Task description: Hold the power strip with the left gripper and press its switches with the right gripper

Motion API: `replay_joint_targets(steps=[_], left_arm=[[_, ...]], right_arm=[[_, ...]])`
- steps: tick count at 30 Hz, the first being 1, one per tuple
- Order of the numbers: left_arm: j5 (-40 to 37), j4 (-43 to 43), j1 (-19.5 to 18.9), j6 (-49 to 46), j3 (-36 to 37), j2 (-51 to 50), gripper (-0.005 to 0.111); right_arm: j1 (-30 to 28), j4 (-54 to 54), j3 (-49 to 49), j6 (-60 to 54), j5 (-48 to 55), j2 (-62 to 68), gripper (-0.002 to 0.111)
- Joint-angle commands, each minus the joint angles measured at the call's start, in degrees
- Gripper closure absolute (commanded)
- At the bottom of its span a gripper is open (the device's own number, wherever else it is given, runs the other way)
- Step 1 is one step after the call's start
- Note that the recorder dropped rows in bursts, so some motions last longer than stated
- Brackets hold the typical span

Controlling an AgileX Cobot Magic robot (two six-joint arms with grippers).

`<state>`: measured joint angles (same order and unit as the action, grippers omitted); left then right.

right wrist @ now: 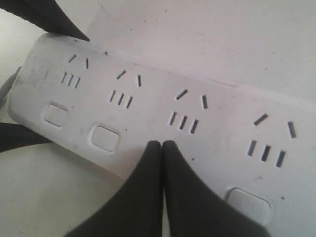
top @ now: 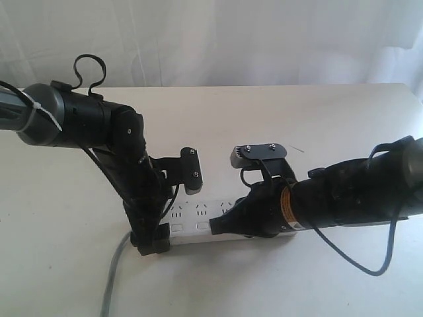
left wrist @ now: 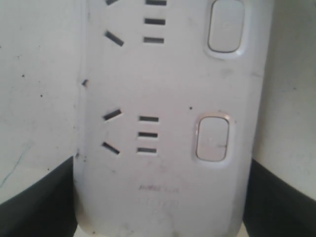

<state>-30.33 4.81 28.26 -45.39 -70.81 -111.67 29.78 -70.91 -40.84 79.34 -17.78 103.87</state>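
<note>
Power strip [right wrist: 148, 106] end clamped in your left gripper [left wrist: 161, 187]. Your right gripper [right wrist: 162, 145], fingertips together, touches the strip in line with its switches [right wrist: 104, 138].

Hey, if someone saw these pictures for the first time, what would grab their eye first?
Two black robot arms converge on a white power strip lying on the pale table. The left gripper straddles the strip at the end where the grey cord leaves, a jaw against each long side. The right gripper, tips pinched together, points down onto the row of switches.
</note>
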Motion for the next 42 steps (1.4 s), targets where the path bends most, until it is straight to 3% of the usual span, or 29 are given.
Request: replay_joint_targets(steps=[1, 7, 11, 15, 24, 33, 42], left_arm=[[-4.43, -3.14, -0.09, -0.87, 1.67, -2.50, 0.107], [-3.83, -3.14, -0.09, 0.13, 1.67, -2.50, 0.107], [-4.35, -3.14, -0.09, 0.91, 1.67, -2.50, 0.107], [-4.37, -3.14, -0.09, 0.91, 1.67, -2.50, 0.107], [-4.66, -3.14, -0.09, 0.66, 1.67, -2.50, 0.107], [-5.95, -3.14, -0.09, 1.03, 1.67, -2.50, 0.107], [-8.11, -3.26, -0.09, 1.03, 1.67, -2.50, 0.107]], right_arm=[[0.98, -3.52, 1.97, 0.33, 4.05, 2.84, 0.108], [0.98, 4.21, 2.08, -11.29, -5.80, -2.31, 0.108], [0.98, 13.36, 2.08, -22.01, -8.47, -5.89, 0.108], [0.86, 16.07, 2.08, -25.21, -7.73, -12.33, 0.108], [0.64, 15.87, 3.67, -27.15, 15.04, -24.98, 0.108], [-0.14, 17.14, 6.28, -27.15, 7.64, -23.36, 0.108], [-0.14, 17.74, 6.28, -26.61, 4.08, -11.65, 0.108]])
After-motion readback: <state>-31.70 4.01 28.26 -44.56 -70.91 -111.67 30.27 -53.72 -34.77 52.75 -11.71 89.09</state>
